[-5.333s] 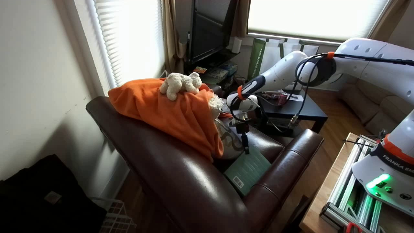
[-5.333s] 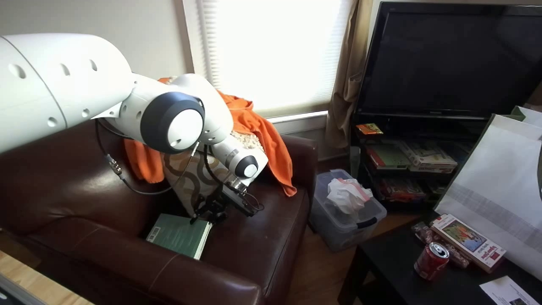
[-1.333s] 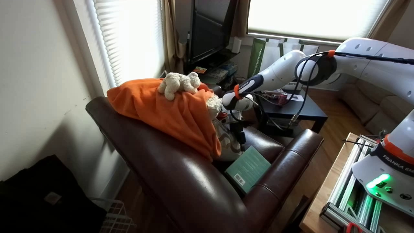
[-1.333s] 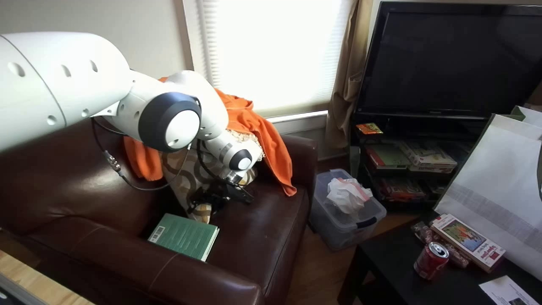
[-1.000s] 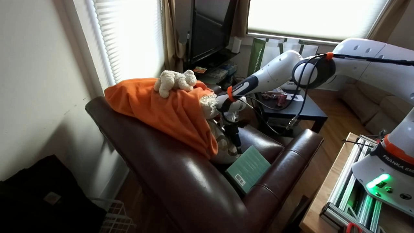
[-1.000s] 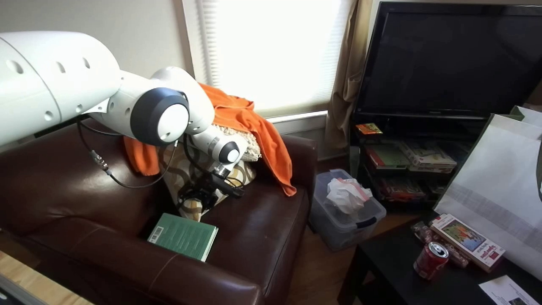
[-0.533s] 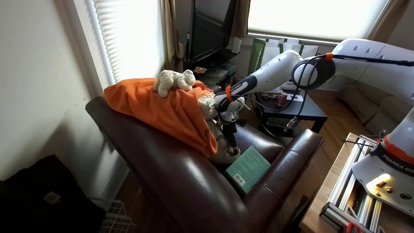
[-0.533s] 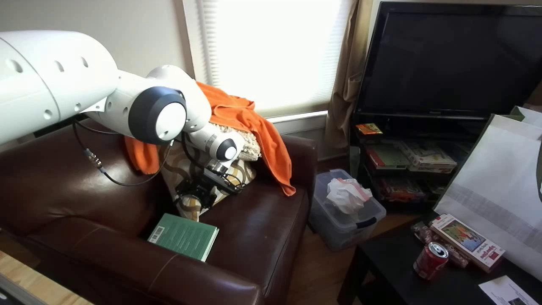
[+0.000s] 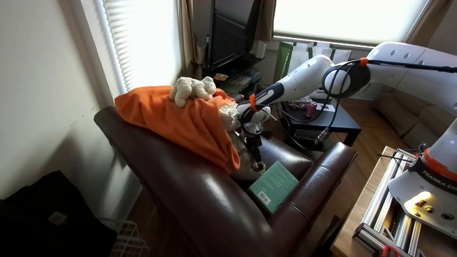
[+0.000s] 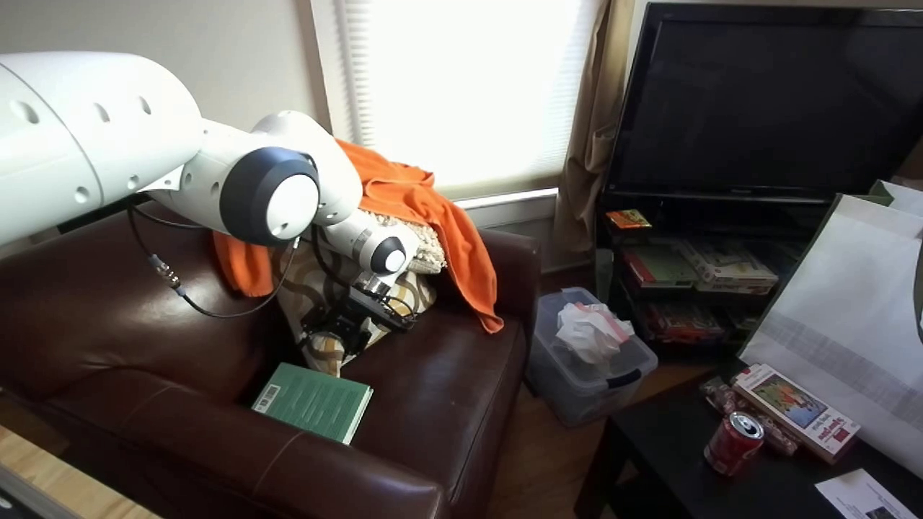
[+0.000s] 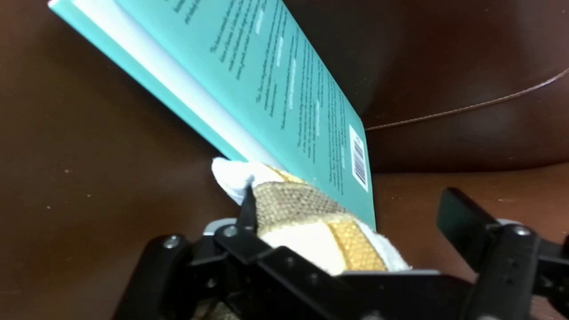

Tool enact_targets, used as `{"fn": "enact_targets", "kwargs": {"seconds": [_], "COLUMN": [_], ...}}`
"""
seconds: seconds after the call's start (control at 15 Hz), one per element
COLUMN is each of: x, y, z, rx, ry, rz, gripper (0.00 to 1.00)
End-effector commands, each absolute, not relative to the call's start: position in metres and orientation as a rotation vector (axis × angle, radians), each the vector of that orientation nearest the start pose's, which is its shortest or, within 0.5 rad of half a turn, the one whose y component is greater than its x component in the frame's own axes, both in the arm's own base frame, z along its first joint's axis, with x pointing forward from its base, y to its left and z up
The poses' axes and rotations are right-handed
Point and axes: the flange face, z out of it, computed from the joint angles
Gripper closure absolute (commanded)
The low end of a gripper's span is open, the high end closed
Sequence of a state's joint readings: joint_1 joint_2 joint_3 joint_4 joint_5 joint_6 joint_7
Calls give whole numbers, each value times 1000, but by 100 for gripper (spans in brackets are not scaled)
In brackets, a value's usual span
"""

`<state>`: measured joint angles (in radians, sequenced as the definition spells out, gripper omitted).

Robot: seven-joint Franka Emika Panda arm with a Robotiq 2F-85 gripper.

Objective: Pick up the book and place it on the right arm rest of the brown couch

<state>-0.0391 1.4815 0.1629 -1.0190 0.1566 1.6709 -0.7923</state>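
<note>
The teal-green book (image 9: 274,187) lies on the seat of the brown couch (image 10: 447,393), close along the inside of the right arm rest (image 9: 316,187). Its barcode and page edges show in the wrist view, where the book (image 11: 284,89) reaches past the top edge. My gripper (image 11: 351,200) stands wide open just short of the book, over a patterned pillow. A corner of that pillow pokes up between the jaws, nearer the left finger (image 11: 249,206); the right finger (image 11: 462,222) is apart from it. In an exterior view my gripper (image 10: 324,339) is dark against the pillow.
The patterned pillow (image 9: 246,167) leans on the couch back under an orange blanket (image 9: 178,125), with a white plush toy (image 9: 192,91) on top. My forearm presses close to a fluffy cream cushion (image 9: 229,116). A black table (image 10: 663,450) holds a red can (image 10: 734,443).
My gripper has drawn back from above the book toward the pillow, and the book has shifted slightly. Blanket and toy have slid toward the window. Over the last half second almost nothing moves.
</note>
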Motion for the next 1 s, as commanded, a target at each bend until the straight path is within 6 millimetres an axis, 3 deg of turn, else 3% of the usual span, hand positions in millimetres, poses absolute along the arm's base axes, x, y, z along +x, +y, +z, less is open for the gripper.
{"fn": "enact_targets", "kwargs": {"seconds": [0.0,0.33,0.6,0.87,0.93], "x": [600,583,573,574,576], "y": [67,4,-40,-22,-17], "z": [-110,-125,-146,-146,-144], "rx": [-2256,-2283,-2298,-2212,-2195], "ry": [-875,-851,-947,-975,-975], "rz": [847,873,815,739,711], "gripper": [0,0,0,3,17]}}
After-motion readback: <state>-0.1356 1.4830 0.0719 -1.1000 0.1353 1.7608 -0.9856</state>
